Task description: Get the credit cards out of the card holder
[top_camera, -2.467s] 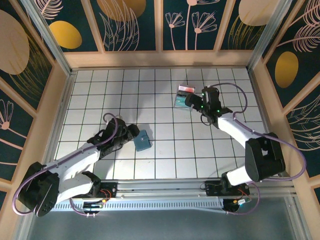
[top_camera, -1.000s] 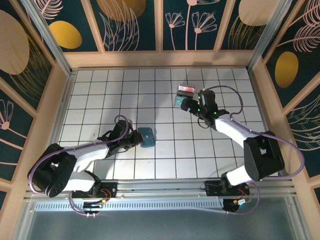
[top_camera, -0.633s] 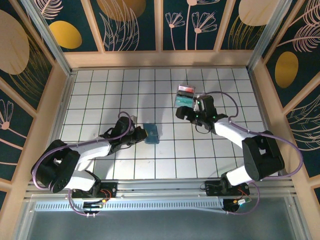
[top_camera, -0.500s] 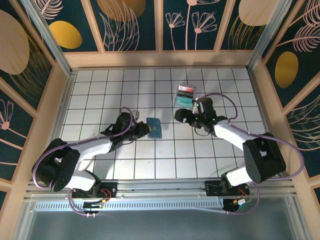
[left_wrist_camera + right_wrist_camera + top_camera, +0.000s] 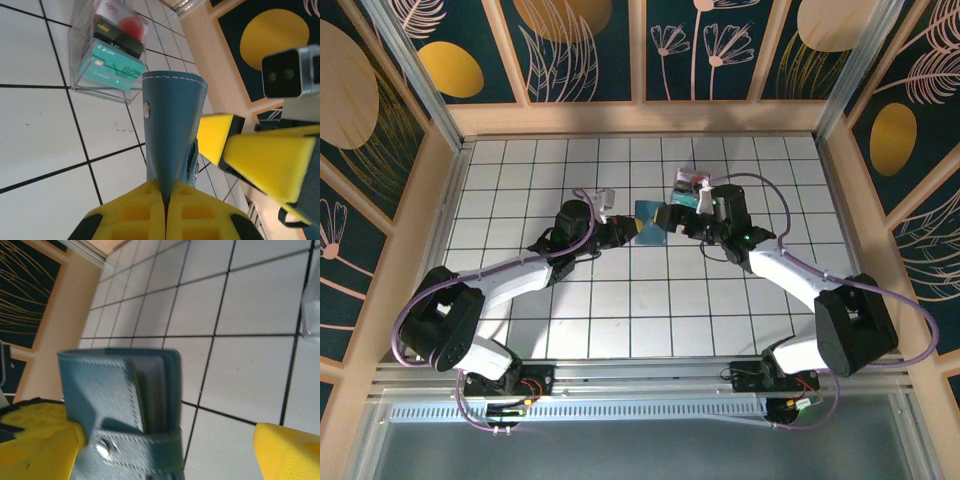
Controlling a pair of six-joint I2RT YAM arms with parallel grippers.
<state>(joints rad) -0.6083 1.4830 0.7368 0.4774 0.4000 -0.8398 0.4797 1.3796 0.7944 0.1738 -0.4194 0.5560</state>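
Inward, both arms outstretched: left gripper [image 5: 165, 197] clamped on the card holder [image 5: 172, 130], right gripper [image 5: 670, 218] spread wide about it.

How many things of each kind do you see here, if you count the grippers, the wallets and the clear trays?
Grippers: 2 (left gripper, right gripper)
card holder: 1
clear tray: 1
Total: 4

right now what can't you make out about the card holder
- credit cards: both wrist views, the snapped-shut card holder hides any inside.
- card holder's near end: left wrist view, pinched inside the left hand.
- whether the right hand touches it: right wrist view, fingers cut off by the edges.
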